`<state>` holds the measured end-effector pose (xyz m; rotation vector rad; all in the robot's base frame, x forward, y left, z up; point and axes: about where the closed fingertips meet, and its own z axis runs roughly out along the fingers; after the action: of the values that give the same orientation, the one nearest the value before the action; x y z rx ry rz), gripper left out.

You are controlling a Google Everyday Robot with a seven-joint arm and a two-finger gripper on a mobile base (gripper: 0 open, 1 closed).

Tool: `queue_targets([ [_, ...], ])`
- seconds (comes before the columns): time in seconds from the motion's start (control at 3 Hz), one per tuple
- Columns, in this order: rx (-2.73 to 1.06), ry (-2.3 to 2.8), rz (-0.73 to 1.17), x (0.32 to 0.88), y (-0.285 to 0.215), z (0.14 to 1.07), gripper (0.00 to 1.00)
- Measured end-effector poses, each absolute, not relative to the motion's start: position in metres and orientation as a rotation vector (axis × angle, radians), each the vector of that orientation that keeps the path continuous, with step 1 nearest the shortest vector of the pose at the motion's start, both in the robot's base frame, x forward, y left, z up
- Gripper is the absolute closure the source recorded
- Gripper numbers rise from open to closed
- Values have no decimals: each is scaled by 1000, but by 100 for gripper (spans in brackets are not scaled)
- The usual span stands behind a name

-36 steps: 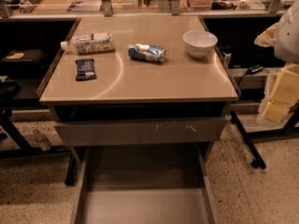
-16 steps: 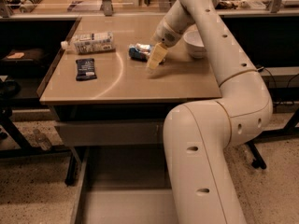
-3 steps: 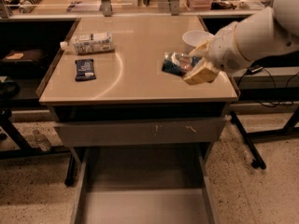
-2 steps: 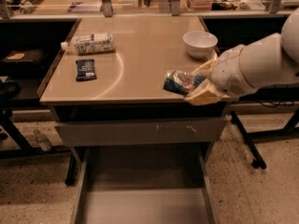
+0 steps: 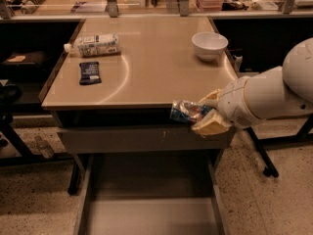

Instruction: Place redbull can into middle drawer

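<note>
My gripper [image 5: 206, 115] is shut on the redbull can [image 5: 186, 111], a slim blue-and-silver can held on its side with its silver end pointing left. It hangs in the air just past the table's front edge, at the right, in front of the grey drawer front [image 5: 142, 139]. The middle drawer [image 5: 146, 199] stands pulled out wide below, with a plain grey floor and thin side walls; nothing lies in it. The can is above the drawer's back right part.
On the table top [image 5: 146, 67] stand a white bowl [image 5: 209, 45] at the back right, a white-labelled bottle [image 5: 95, 45] lying at the back left, and a flat dark-blue snack bar [image 5: 89, 73] in front of it. My white arm [image 5: 274, 92] comes in from the right.
My gripper has carried the can from above the table's right side forward and down, past the front edge, over the open drawer.
</note>
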<state>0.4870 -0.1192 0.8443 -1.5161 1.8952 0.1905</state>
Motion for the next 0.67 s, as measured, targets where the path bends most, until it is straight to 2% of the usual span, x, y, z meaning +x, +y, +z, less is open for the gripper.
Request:
queue_targets([
  [0.67, -1557, 1956, 340, 476, -89, 710, 100],
])
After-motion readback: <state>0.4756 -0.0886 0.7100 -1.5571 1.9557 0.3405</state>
